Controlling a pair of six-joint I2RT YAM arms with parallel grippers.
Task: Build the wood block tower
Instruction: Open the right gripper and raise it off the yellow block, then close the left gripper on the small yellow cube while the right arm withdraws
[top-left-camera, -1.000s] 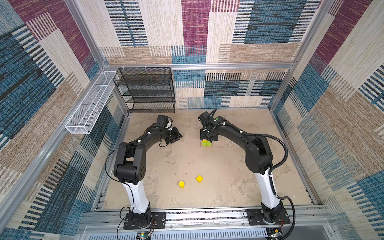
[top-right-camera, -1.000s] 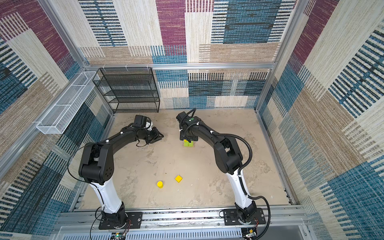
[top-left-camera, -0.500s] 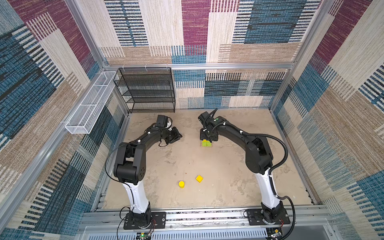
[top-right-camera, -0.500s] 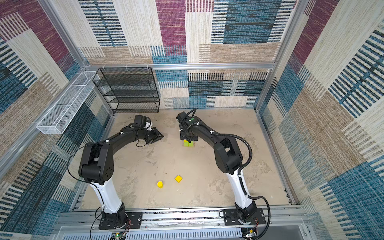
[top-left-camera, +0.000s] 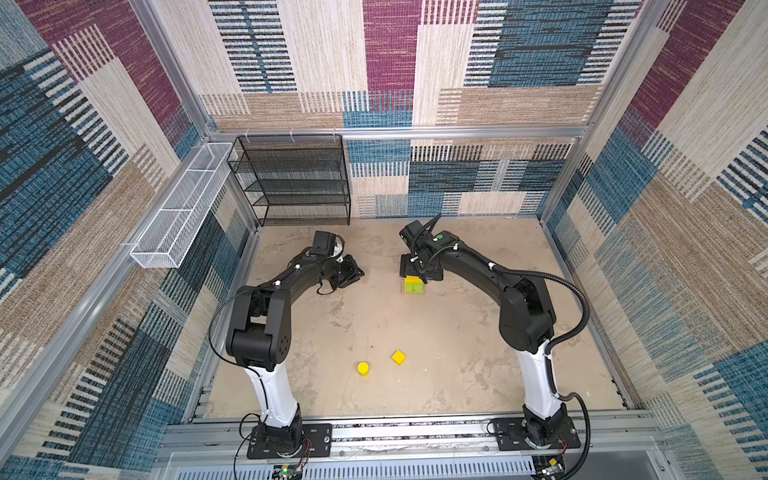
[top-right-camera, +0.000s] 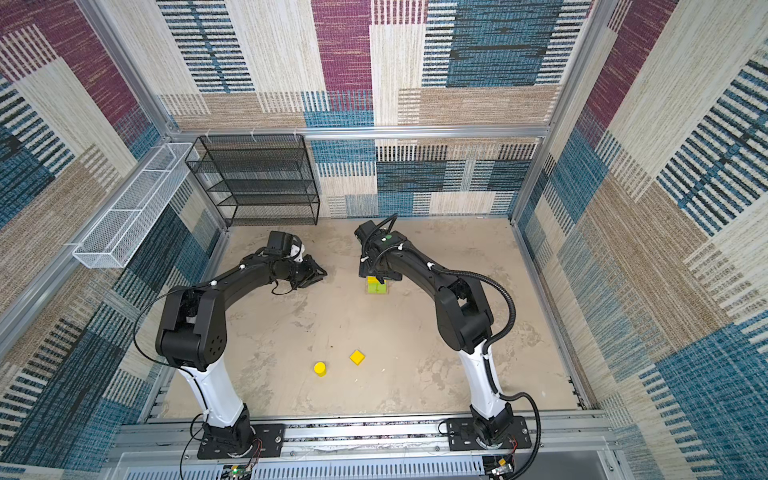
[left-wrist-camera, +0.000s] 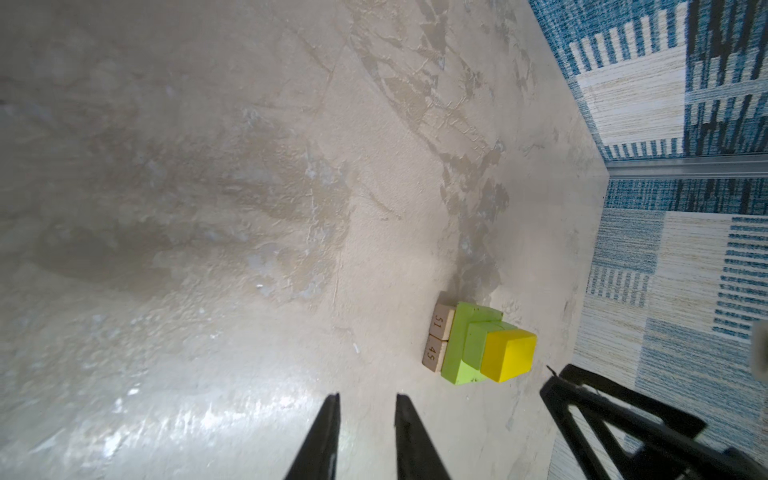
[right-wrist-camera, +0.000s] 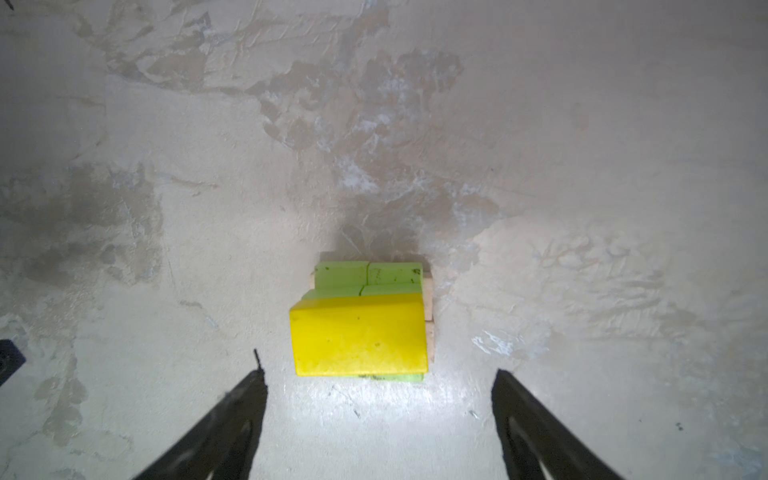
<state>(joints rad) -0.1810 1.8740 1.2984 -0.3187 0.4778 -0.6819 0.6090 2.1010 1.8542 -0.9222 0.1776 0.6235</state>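
The tower (top-left-camera: 413, 286) (top-right-camera: 377, 286) stands at the far middle of the floor. Two tan planks (left-wrist-camera: 438, 336) lie lowest, lime-green blocks (left-wrist-camera: 459, 345) sit on them, and a long yellow bar (right-wrist-camera: 359, 336) lies on top. Directly above it my right gripper (right-wrist-camera: 379, 372) (top-left-camera: 419, 274) is open wide, its fingers clear of the bar on both sides. A yellow cube (top-left-camera: 398, 357) (top-right-camera: 357, 357) and a yellow cylinder (top-left-camera: 363, 368) (top-right-camera: 319, 368) lie loose on the near floor. Left of the tower my left gripper (left-wrist-camera: 365, 397) (top-left-camera: 357, 272) hangs low, jaws a narrow gap apart and empty.
A black mesh shelf (top-left-camera: 299, 183) stands against the back wall at the left. A white wire basket (top-left-camera: 178, 208) hangs on the left wall. Patterned walls close in the sandy floor on three sides, and a metal rail runs along the front.
My right gripper's jaws have spread wider and let go of the yellow bar, which stays on the tower. My right arm has shifted slightly up; my left arm has not visibly shifted.
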